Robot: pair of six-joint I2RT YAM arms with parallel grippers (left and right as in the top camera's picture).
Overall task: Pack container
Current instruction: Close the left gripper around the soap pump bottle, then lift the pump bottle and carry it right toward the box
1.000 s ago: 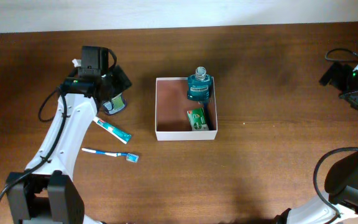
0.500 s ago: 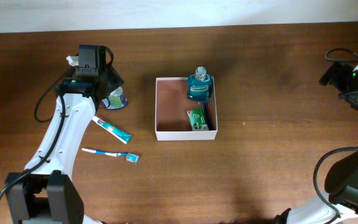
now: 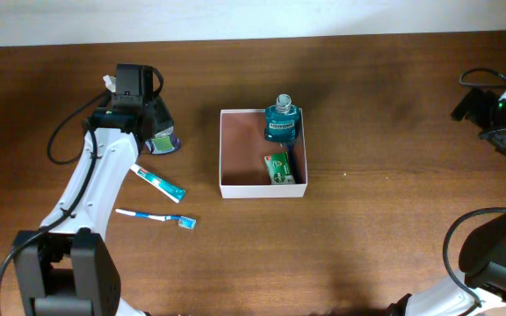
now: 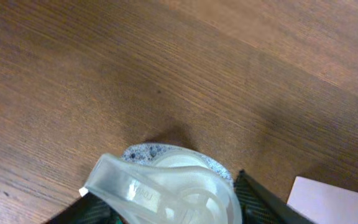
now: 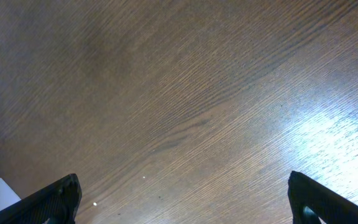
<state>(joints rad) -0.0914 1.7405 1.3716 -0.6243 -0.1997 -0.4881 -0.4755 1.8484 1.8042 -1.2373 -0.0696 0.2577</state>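
My left tool (image 3: pixel 154 130) straddles a small round clear-lidded tub (image 4: pixel 166 186) on the brown wooden worktop (image 4: pixel 166 62); I can't make out whether it's clamped. Over bare wood, my right tool (image 5: pixel 188 202) has its jaws spread wide.

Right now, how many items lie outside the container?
3: tube left of the container, toothbrush near it, small tub at the left jaws. None seems hidden.

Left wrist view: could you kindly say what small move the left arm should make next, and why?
Probably close the jaws on the clear-capped toiletry. It sits between the jaws of the left gripper, outside the container, whose left half shows bare floor. Whether the jaws already touch it, I cannot tell.
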